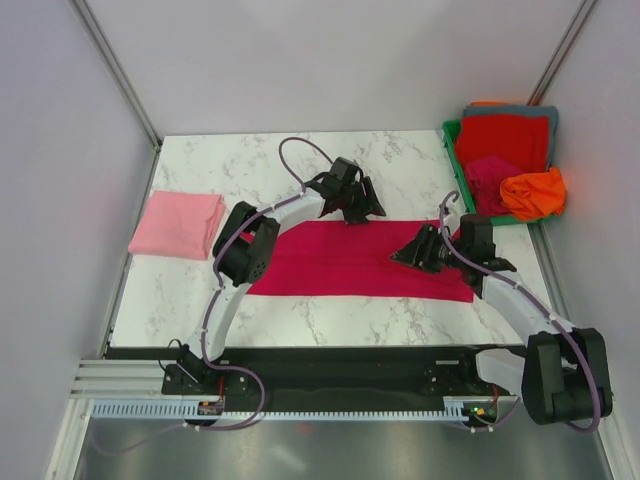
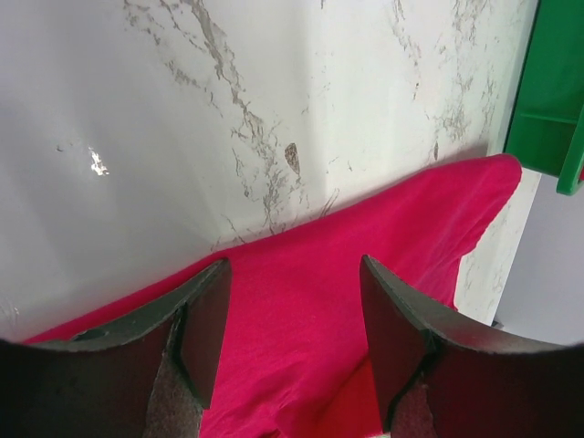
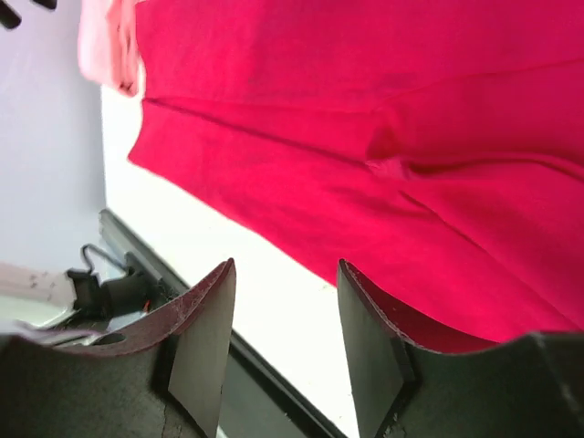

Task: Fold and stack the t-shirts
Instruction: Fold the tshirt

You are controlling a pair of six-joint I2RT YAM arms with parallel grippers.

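Observation:
A deep crimson t-shirt (image 1: 350, 262) lies flat on the marble table as a long folded strip. My left gripper (image 1: 363, 211) hovers over the strip's far edge, open, with only crimson cloth (image 2: 383, 237) below its fingers (image 2: 294, 265). My right gripper (image 1: 402, 257) is above the strip's right part, open and empty (image 3: 286, 266), with the shirt (image 3: 365, 137) beyond its tips. A light pink folded t-shirt (image 1: 178, 224) rests at the table's left side.
A green bin (image 1: 452, 150) at the back right holds a red shirt (image 1: 505, 135), a magenta one (image 1: 490, 180), an orange one (image 1: 535, 192) and a grey one (image 1: 520, 108). Its corner (image 2: 552, 82) shows in the left wrist view. Grey walls enclose the table.

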